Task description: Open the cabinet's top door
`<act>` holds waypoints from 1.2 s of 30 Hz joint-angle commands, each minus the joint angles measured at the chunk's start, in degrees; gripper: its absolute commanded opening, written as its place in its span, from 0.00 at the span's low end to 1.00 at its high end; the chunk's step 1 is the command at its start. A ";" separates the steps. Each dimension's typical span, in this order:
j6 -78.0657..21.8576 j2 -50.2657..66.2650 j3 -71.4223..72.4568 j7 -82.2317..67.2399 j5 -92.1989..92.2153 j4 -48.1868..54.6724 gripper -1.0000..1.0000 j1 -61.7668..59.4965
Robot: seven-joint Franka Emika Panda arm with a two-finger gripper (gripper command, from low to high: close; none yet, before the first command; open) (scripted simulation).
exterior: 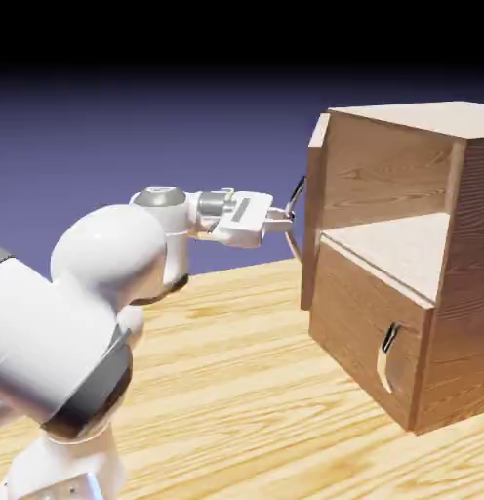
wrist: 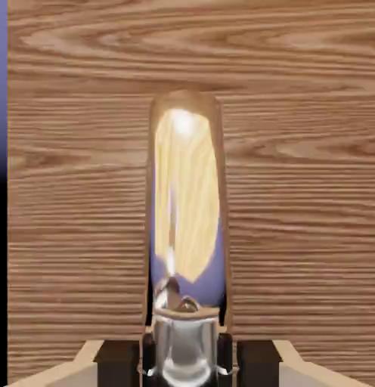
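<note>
**Door swinging open on the handle**

On the wooden table (exterior: 236,391), the cabinet (exterior: 422,293) is showing its upper shelf, its top door (exterior: 316,210) standing wide. The gripper (exterior: 285,221) is clamping the door handle (wrist: 185,227). Next, judging by the gap: letting go and backing off.

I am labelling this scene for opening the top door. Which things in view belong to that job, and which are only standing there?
Belongs to the job:
- cabinet
- top door, swung open
- its long handle
- pincer, shut on the handle

Only standing there:
- lower panel, closed
- its small handle
- table
</note>
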 commanded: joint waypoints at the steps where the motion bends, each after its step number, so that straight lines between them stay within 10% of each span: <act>1: -2.43 -1.20 1.10 1.11 2.14 0.24 0.00 1.61; 14: -24.95 -25.14 7.16 21.21 33.93 13.11 0.00 21.77; 36: -28.67 -70.82 2.66 32.49 71.74 50.42 0.00 29.46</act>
